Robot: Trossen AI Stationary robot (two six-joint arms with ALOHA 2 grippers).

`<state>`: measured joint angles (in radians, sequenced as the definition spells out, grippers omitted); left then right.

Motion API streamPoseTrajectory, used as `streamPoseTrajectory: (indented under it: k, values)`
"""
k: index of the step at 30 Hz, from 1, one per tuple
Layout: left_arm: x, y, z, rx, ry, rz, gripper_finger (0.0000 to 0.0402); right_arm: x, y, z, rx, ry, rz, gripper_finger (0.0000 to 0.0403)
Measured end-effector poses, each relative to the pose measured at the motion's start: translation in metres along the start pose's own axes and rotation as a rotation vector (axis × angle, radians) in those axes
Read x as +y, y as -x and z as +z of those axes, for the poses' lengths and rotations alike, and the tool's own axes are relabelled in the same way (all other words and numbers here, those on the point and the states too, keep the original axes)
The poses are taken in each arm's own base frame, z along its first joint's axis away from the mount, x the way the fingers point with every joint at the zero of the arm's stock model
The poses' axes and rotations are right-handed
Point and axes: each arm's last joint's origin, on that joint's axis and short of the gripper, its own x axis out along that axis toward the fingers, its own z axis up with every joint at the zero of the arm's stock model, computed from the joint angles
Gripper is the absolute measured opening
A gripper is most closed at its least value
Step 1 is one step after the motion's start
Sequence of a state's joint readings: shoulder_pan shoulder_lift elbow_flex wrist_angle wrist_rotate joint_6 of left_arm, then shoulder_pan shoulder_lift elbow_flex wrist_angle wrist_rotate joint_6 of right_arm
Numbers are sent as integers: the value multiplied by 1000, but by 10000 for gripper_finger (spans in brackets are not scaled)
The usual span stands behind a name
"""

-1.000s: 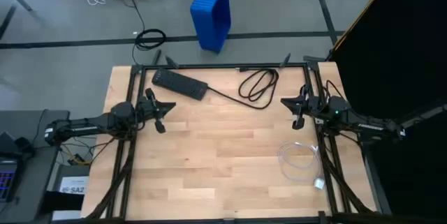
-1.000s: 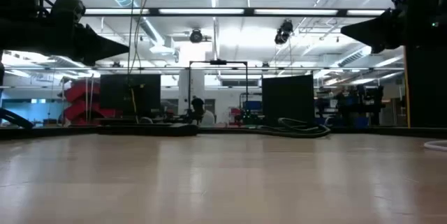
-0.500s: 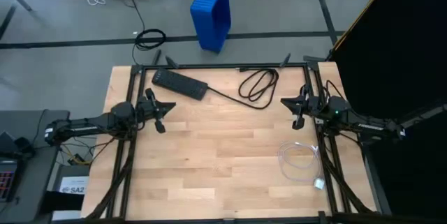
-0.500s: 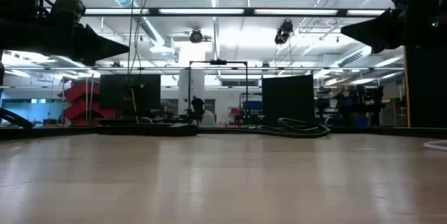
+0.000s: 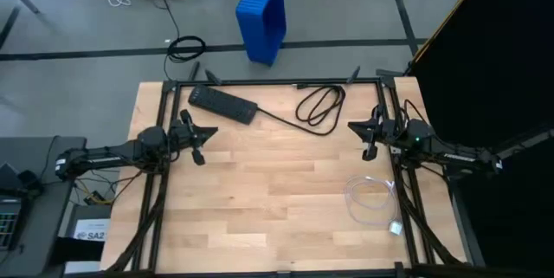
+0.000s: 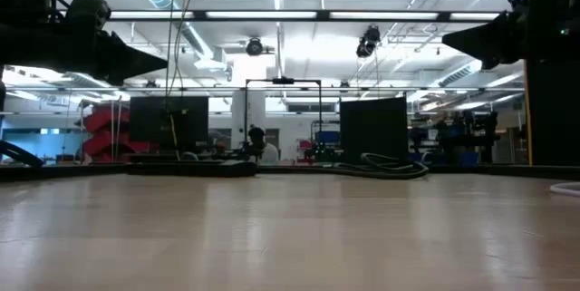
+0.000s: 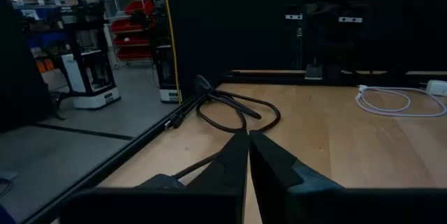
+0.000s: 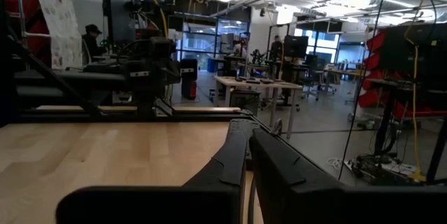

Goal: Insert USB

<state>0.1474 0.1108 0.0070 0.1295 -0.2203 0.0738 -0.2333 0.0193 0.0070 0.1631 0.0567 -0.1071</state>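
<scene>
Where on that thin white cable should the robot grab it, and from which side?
Judging by the pictures, grip the USB just behind its white plug, lying flat near the table's right edge. Come straight down with the right claw, which is nearest.

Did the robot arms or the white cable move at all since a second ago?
Nothing visibly changed. The left gripper and right gripper hang where they were, fingers together and empty. The USB cable lies looped near the right arm, and the power strip is in the same place.
</scene>
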Motion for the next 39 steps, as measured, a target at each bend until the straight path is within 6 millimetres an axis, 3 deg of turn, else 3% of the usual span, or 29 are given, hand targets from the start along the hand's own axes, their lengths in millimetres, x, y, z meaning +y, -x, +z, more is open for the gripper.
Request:
streamPoseTrajectory:
  k: [39]
  values:
    - [0,0,0,0,0,0,1,0,0,0,0,0,0,2]
